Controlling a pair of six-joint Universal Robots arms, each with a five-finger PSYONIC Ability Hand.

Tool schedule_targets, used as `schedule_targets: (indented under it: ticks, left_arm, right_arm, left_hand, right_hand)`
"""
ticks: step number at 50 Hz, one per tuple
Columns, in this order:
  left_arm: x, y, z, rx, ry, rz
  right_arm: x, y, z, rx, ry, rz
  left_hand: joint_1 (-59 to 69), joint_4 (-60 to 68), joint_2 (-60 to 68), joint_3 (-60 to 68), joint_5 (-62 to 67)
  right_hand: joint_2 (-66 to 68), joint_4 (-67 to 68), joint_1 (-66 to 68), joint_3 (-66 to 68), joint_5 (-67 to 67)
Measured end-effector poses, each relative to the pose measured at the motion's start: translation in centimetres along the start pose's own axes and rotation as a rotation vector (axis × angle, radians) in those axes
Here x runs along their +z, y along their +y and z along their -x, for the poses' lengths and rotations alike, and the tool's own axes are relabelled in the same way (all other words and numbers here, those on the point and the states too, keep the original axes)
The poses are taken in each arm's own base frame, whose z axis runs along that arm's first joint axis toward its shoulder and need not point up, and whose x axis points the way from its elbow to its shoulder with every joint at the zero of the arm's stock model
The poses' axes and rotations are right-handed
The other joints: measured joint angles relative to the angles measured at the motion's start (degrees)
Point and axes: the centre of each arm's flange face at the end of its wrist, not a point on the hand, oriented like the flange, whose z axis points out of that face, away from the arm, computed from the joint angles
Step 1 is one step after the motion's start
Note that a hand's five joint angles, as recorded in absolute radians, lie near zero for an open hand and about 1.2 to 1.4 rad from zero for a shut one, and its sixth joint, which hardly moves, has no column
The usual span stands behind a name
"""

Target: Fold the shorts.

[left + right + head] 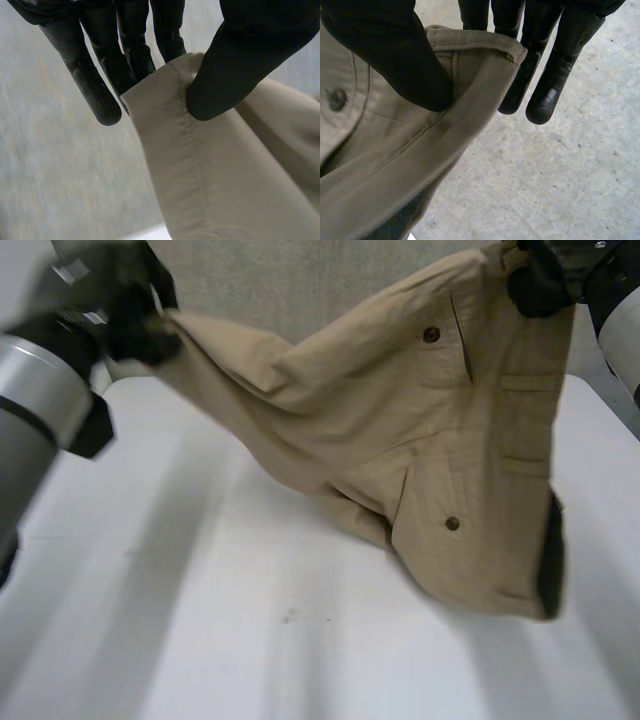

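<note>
head view: left hand [128, 302], right hand [541, 285] half cropped, fingers [98, 98] pinching shorts [430, 440]; hem maybe touching table [200, 620].

- We are looking down from the head camera, between and behind the arms, over the worktop [200, 640].
- We are peering closely along the left robot hand [240, 60] from its wrist.
- We are peering equally closely along the right robot hand [385, 55].
- All three views are sharing the shorts [420, 440].
</note>
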Motion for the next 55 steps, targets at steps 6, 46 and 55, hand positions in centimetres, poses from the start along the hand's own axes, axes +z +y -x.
schedule_targets:
  ticks: [6, 46, 55]
  left_arm:
    - [-3.4, -6.5, 0.1, -0.004, 0.008, -0.196]
    - [9.5, -0.4, 2.6, 0.17, -0.062, -0.276]
    - [10.4, -8.3, 2.8, 0.162, -0.142, -0.636]
  right_arm:
    - [-1.0, -1.6, -1.3, -0.004, 0.05, -0.018]
    - [6.3, 7.3, 2.3, -0.03, -0.001, 0.064]
    - [9.8, 1.2, -1.0, -0.039, 0.238, -0.314]
  left_hand:
    - [0.0, 0.2, 0.1, 0.2, 0.0]
    - [0.0, 0.3, 0.2, 0.3, 0.0]
    - [0.0, 0.3, 0.2, 0.3, 0.0]
  right_hand:
    - [0.0, 0.0, 0.0, 0.3, 0.0]
    - [0.0, 0.0, 0.0, 0.6, 0.0]
    - [0.0, 0.0, 0.0, 0.6, 0.0]
